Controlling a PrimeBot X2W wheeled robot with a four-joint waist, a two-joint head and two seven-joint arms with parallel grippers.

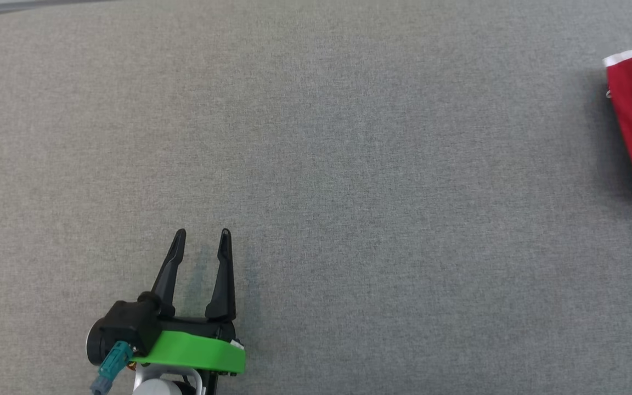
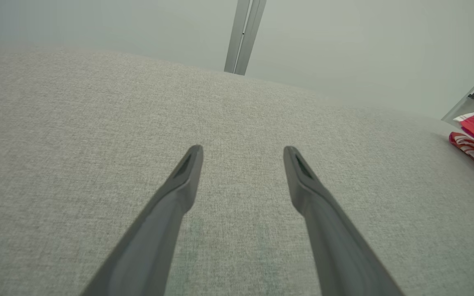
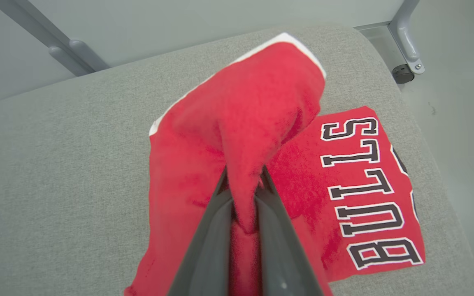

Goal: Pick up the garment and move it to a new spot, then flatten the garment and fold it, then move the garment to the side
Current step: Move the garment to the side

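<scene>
Fingers [image 3: 204, 238] of the right gripper [image 3: 243, 181] are clenched on a bunched fold of the red garment [image 3: 261, 90]. The cloth is squeezed between the two dark fingers and rises from them in a loose hump edged with white trim [image 3: 298, 43]. The rest of the garment lies flat on the grey cushion [image 3: 56, 164], near its rounded corner. Black lettering [image 3: 364, 185] outlined in white, reading BULLS, faces up just beside the pinched fold. A metal frame leg with a small caster wheel [image 3: 403, 75] stands past the cushion's edge.

The left gripper [image 1: 202, 235] is released. Its fingers are spread with bare cushion showing between them, and they grasp nothing. In the head view it sits at the lower left, fingers pointing up the picture, with a green ring [image 1: 195, 354] around its base. The garment is well apart from it, at the far right edge of that view and partly cut off by the frame. In the left wrist view the garment shows as a red heap at the right edge, with red-and-white stripes along its lower side, and a grey metal post [image 2: 245, 33] stands beyond the cushion's far edge.
</scene>
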